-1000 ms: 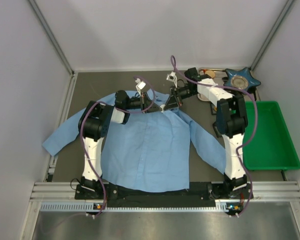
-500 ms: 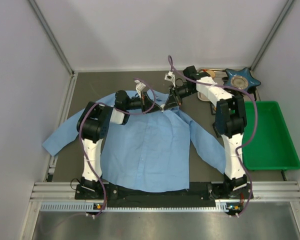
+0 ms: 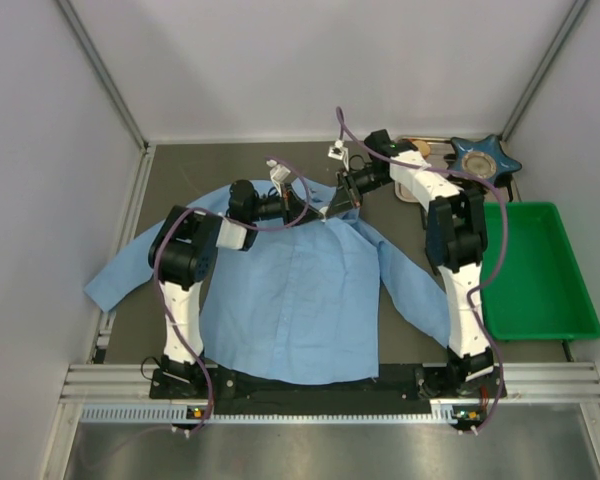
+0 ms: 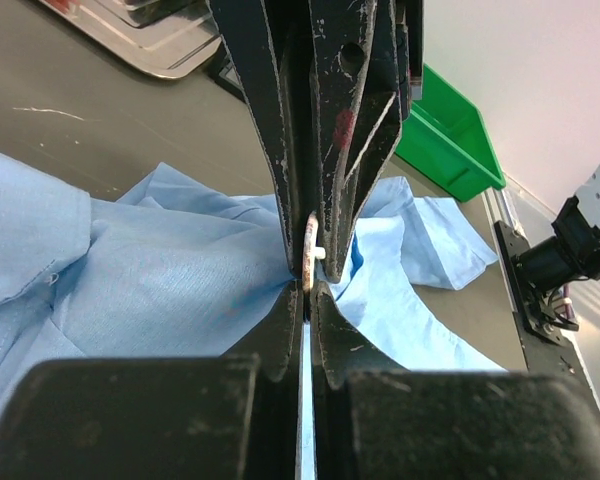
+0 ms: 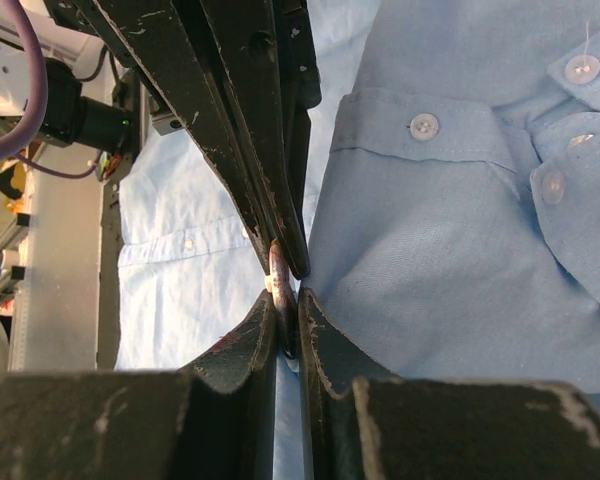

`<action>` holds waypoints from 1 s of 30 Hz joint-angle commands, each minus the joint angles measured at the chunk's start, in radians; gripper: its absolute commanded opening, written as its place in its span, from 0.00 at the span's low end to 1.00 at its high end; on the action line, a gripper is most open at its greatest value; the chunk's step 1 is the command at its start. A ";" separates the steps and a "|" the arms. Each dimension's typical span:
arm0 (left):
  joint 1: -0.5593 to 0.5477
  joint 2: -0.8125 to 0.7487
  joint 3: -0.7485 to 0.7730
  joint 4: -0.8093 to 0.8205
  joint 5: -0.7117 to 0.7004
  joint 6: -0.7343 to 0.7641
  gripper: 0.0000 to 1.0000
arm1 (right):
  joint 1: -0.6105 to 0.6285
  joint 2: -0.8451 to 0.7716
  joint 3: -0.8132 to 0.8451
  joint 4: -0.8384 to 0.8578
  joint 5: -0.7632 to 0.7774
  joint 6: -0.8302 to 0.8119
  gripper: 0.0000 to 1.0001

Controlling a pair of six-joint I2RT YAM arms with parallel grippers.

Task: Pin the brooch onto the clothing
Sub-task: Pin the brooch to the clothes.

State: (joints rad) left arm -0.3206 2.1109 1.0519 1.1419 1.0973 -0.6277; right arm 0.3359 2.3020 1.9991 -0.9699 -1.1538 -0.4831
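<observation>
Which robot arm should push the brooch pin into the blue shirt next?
The right one, probably. The right gripper seems to pinch the brooch right against the shirt near its collar. The left gripper is shut on a fold of cloth, so it should just hold that steady.

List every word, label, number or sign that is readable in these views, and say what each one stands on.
No text can be read in any view.
The shirt, its buttons and the green bin show no print.
The white tags on the wrist cables are too small to read.
</observation>
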 commanded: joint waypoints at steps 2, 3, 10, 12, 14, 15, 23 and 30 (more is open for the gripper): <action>-0.026 -0.101 -0.023 0.088 0.012 0.028 0.00 | -0.026 0.031 0.047 0.045 -0.036 0.008 0.00; -0.026 -0.101 -0.024 0.088 0.006 0.028 0.00 | -0.032 0.033 0.049 0.045 -0.047 0.008 0.00; -0.023 -0.103 -0.035 0.090 -0.023 0.019 0.00 | -0.058 0.031 0.050 0.054 -0.089 0.008 0.00; -0.021 -0.101 -0.042 0.101 -0.030 0.010 0.00 | -0.069 0.025 0.044 0.054 -0.115 -0.018 0.00; -0.018 -0.098 -0.047 0.117 -0.037 -0.010 0.00 | -0.075 0.022 0.044 0.057 -0.136 -0.029 0.00; -0.018 -0.098 -0.050 0.120 -0.042 -0.016 0.00 | -0.080 0.022 0.043 0.057 -0.144 -0.031 0.00; -0.008 -0.092 -0.050 0.140 -0.057 -0.046 0.00 | -0.100 0.017 0.041 0.066 -0.156 -0.043 0.00; 0.003 -0.091 -0.053 0.150 -0.073 -0.063 0.00 | -0.107 0.011 0.041 0.079 -0.136 -0.064 0.00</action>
State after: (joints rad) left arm -0.3317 2.0785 1.0115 1.2045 0.9863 -0.6834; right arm 0.2840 2.3207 2.0060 -0.9493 -1.3113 -0.5114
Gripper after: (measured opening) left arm 0.022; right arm 0.090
